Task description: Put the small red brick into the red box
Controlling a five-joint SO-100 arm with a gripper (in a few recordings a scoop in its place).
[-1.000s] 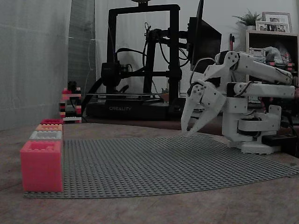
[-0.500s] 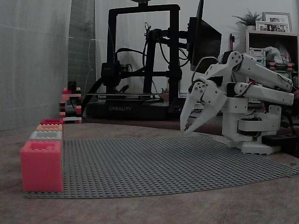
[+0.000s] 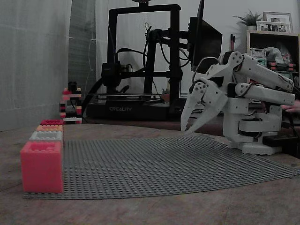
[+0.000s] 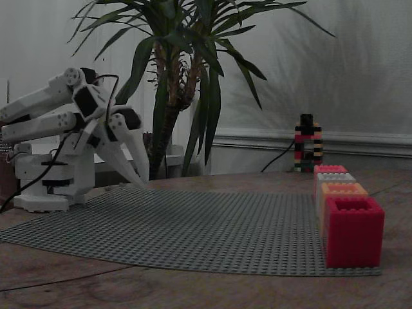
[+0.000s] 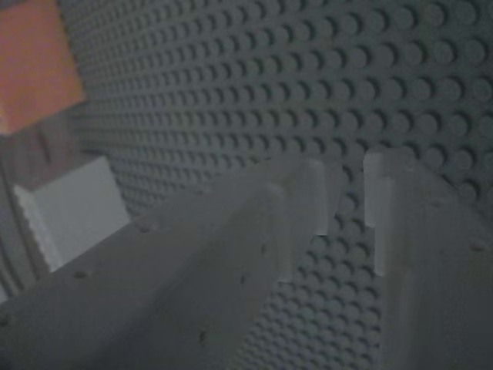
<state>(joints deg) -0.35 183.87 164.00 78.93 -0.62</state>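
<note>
Wrist view: my claw (image 5: pixel 347 196) has its fingers drawn almost together, with only a narrow slit between them. Nothing is in the slit but the studs of the plate (image 5: pixel 400 69) below. A second ago my tips were just as high over the plate, and just as close together. They still hang just above it, empty. I judge this fits an arm coming away from a drop as well as one yet to fetch.

Past my fingers are the white box (image 5: pixel 73 208) and the orange box (image 5: pixel 35 62). In a fixed view they stand in a row along the plate's far edge, well apart from me, with the red box (image 3: pixel 41 166) at the near end. Its top is open, but these low views hide its inside, and the others' too. So I cannot tell where the brick is, and it may lie in the box. Beyond the row stands a tower (image 4: pixel 307 143) of bricks.
</note>
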